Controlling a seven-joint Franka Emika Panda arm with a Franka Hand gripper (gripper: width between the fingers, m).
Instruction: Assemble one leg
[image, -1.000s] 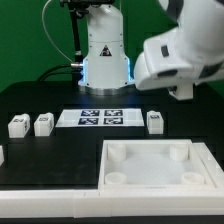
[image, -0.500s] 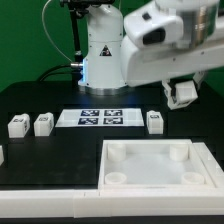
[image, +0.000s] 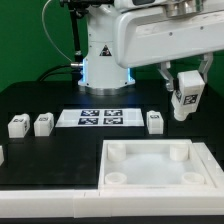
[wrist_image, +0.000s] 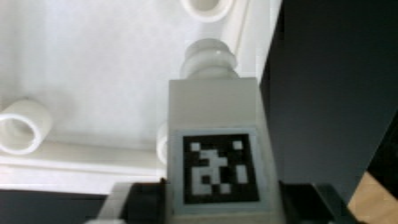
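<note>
Bare black table (image: 70, 150) is left open between marker board (image: 103, 118) and tray piece (image: 110, 172). At the exterior view's left the way is blocked by first leg (image: 18, 126) and second leg (image: 42, 124); third leg (image: 154, 122) is stood just beside the board's right end. Held leg (image: 187, 95) is hung clear above the table. Tray floor is hemmed by raised rim and corner sockets (image: 178, 153).
</note>
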